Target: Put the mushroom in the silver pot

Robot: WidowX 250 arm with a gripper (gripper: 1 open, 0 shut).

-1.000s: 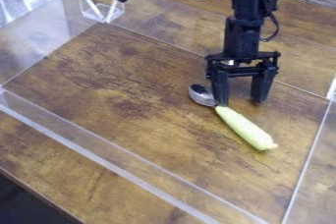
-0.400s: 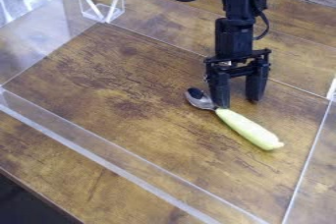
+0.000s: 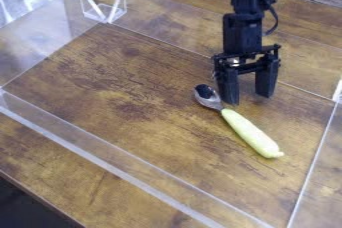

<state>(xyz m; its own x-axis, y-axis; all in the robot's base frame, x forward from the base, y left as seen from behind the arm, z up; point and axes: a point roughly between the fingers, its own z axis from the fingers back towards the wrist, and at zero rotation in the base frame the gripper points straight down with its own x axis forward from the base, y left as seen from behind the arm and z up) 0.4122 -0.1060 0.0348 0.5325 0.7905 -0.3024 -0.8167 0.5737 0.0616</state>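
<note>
A small grey rounded thing (image 3: 203, 95), the bowl of a spoon, lies on the wooden table (image 3: 120, 92). My black gripper (image 3: 246, 96) points steeply down just to its right, fingertips close to the wood. Its jaws are open with nothing between them, and the left finger (image 3: 226, 90) stands right beside the grey thing. The silver pot is out of view.
The spoon's yellow-green handle lies just in front of the gripper, slanting toward the lower right. Clear acrylic walls (image 3: 94, 157) fence the work area along the front, left and right. A clear stand (image 3: 94, 7) sits at the back left.
The gripper has stayed over the same spot and rolled a little about its own axis. It remains open, and the spoon has turned a little.
</note>
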